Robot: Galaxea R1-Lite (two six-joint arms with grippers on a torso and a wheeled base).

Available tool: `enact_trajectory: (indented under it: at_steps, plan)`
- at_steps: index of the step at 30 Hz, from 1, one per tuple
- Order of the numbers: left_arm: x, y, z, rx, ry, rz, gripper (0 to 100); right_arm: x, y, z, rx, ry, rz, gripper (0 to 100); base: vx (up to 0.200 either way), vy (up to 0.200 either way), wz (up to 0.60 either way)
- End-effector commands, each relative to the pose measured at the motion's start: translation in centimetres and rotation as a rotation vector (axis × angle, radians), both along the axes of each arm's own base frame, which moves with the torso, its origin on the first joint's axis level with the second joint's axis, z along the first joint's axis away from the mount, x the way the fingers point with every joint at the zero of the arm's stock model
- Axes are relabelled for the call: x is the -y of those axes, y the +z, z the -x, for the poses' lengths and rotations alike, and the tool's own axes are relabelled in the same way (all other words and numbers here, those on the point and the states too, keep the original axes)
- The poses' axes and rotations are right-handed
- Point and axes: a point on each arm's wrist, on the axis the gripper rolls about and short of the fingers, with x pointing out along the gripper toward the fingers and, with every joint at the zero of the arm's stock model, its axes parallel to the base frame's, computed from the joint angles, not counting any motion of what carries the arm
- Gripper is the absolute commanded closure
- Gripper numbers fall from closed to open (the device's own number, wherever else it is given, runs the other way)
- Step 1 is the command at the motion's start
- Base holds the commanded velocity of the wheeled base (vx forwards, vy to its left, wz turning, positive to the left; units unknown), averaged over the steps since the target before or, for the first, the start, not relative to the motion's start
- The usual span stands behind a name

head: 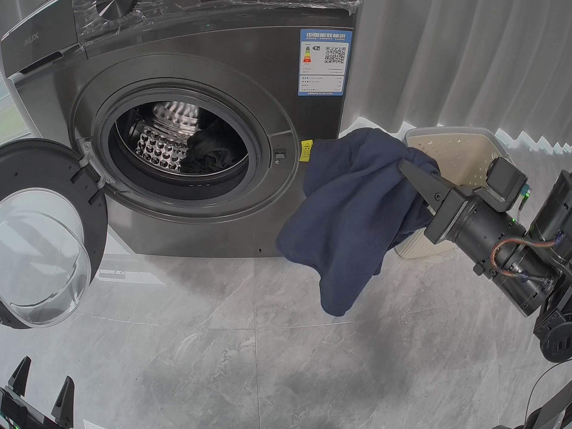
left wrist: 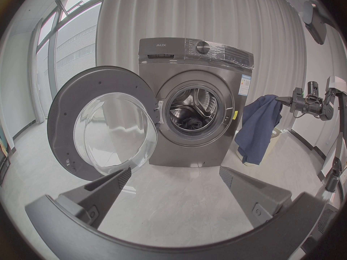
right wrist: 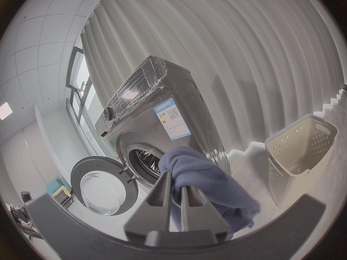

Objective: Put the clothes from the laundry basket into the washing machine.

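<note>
A navy blue garment (head: 351,210) hangs in the air between the laundry basket (head: 459,150) and the washing machine (head: 196,90), with my right gripper (head: 411,171) shut on its upper edge. The right wrist view has the cloth (right wrist: 209,181) bunched over the closed fingers (right wrist: 162,199). The machine's door (head: 42,233) is swung wide open to the left, and a dark item (head: 208,147) lies inside the drum. My left gripper (head: 42,385) is low at the near left, open and holding nothing. The beige basket (right wrist: 300,156) stands on the floor to the right of the machine.
Grey tiled floor (head: 238,341) spreads in front of the machine. White curtains (head: 465,49) hang behind the basket. The open door (left wrist: 101,123) takes up the space left of the drum opening (left wrist: 191,107).
</note>
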Motion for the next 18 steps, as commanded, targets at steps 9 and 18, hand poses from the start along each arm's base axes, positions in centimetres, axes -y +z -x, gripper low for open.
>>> enact_trajectory:
  at_steps: [9,18]
  plan:
    - [0.00,-0.42,-0.04,-0.006,0.000,0.000,0,-0.19,-0.26,-0.08,-0.008,0.004,0.006,100,0.000,0.156,0.00]
    - [0.00,-0.42,-0.04,-0.006,0.000,0.000,0,-0.20,-0.22,-0.09,-0.006,0.004,0.005,100,0.000,0.200,0.00]
